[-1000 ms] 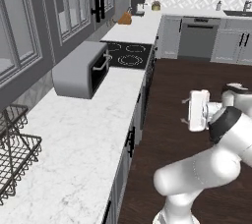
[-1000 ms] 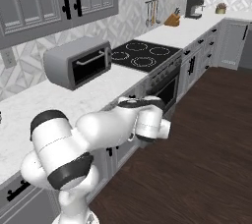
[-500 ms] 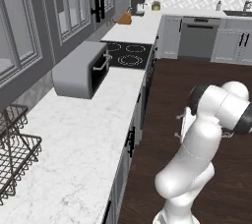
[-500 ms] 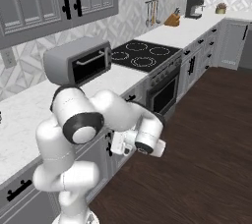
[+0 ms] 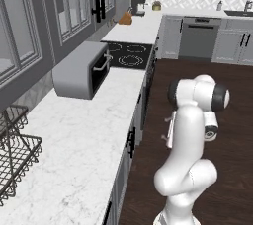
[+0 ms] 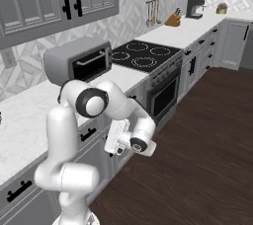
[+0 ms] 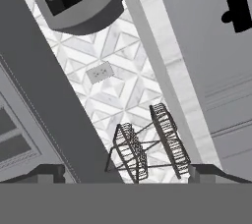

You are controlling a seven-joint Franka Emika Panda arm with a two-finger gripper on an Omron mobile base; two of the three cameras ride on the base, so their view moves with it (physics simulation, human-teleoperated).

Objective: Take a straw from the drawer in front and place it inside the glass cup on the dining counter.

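The gripper (image 7: 126,171) is held with its 2 fingertips (image 7: 47,171) set wide apart, released. A wire rack (image 7: 147,144) is seen between them

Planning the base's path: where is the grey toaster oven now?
The boxy grey toaster oven sits on the white marble worktop, left of the arm, beside the black cooktop.

I see my white arm (image 5: 190,135) with dark joints over a dark brown wood floor (image 5: 232,115). The worktop (image 5: 84,135) is white marble with grey veins, above grey panelled cabinets (image 6: 91,142) with black handles. The toaster oven (image 5: 81,68) is grey, the wire rack (image 7: 147,144) dark, the backsplash (image 7: 115,83) white-and-grey diamond tile.
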